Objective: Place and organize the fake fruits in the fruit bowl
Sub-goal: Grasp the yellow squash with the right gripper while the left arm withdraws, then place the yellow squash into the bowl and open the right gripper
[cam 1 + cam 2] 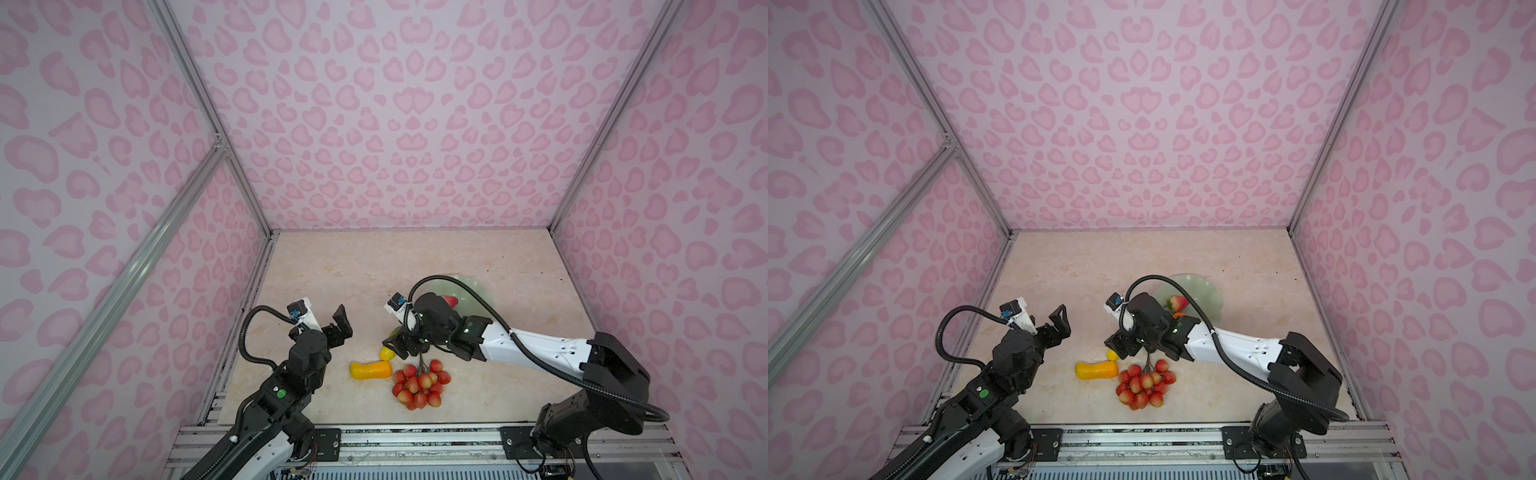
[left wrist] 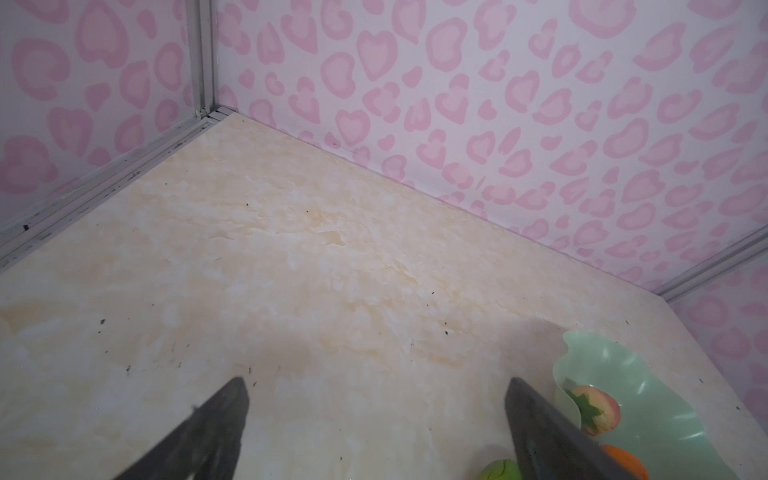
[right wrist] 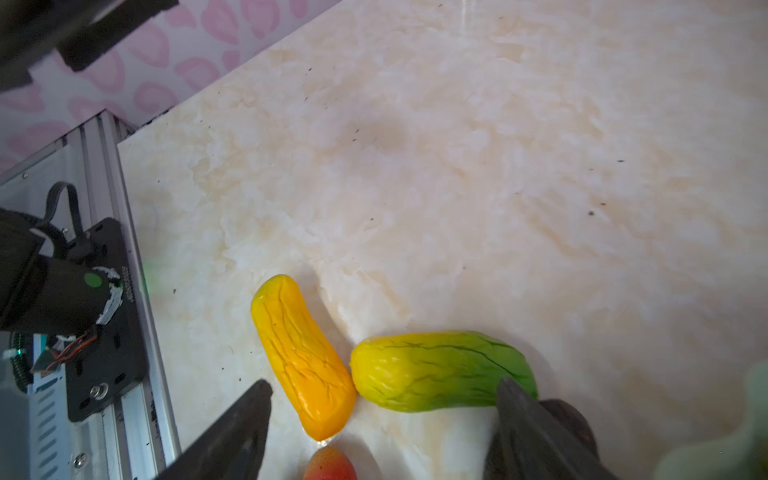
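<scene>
Metal rail: nearest edge in both top views, carrying both arm bases, with the marbled surface beyond it.
Left gripper: raised over the left of the surface, jaws spread, nothing between them.
Right gripper: reached across to the middle, low over the cucumber, jaws spread.
Gourd: lying flat on the surface, one end just beside the cucumber.
Cluster of red-pink balls: on the surface just right of the gourd, stem pointing towards the right gripper.
Bowl: on the surface behind the right arm, which partly hides it.
Strawberry: inside the bowl.
Orange ball: peeking out beside the right arm at the bowl's near edge.
Left wrist view, left gripper: dark fingers wide apart over bare surface.
Left wrist view, bowl: wavy green rim beside one finger, strawberry in it, orange ball at its edge; cucumber's green end close by.
Right wrist view, right gripper: jaws spread, gripping nothing; one finger beside the gourd, one at the cucumber's green end, contact unclear.
Right wrist view, fruits: gourd and cucumber touch end to side; one red-pink ball just beside the gourd's end; a dark oblong piece behind one finger; bowl rim blurred alongside.
</scene>
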`<state>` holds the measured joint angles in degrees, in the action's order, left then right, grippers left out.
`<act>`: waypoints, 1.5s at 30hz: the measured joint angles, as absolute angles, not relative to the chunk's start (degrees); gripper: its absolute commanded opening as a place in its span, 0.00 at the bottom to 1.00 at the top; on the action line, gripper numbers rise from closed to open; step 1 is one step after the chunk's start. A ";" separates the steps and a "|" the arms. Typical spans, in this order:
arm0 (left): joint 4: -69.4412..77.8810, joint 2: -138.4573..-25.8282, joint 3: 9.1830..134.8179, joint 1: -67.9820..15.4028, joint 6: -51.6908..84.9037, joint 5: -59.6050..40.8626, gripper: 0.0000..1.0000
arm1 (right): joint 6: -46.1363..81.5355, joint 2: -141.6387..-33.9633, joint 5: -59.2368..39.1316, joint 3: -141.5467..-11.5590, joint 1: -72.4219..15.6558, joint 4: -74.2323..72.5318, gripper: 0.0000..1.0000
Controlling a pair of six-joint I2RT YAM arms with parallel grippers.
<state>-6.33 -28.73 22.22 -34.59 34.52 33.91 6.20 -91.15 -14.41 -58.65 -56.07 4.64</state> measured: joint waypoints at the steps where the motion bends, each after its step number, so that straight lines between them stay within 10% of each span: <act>1: -7.42 -26.28 21.58 -34.54 35.22 34.70 0.98 | 5.63 -93.01 -14.72 -59.92 -57.43 5.34 0.79; 16: -17.15 -11.92 21.04 -34.39 38.92 37.67 0.99 | 0.86 -110.89 -14.61 -70.11 -65.41 8.88 0.69; 27: -20.16 -10.07 21.78 -34.39 39.33 37.43 0.99 | 0.73 -115.02 -13.91 -73.34 -65.36 8.75 0.23; 45: -17.39 -21.91 23.57 -34.37 35.90 28.77 0.96 | 17.34 -88.51 -14.52 -61.17 -38.44 2.61 0.16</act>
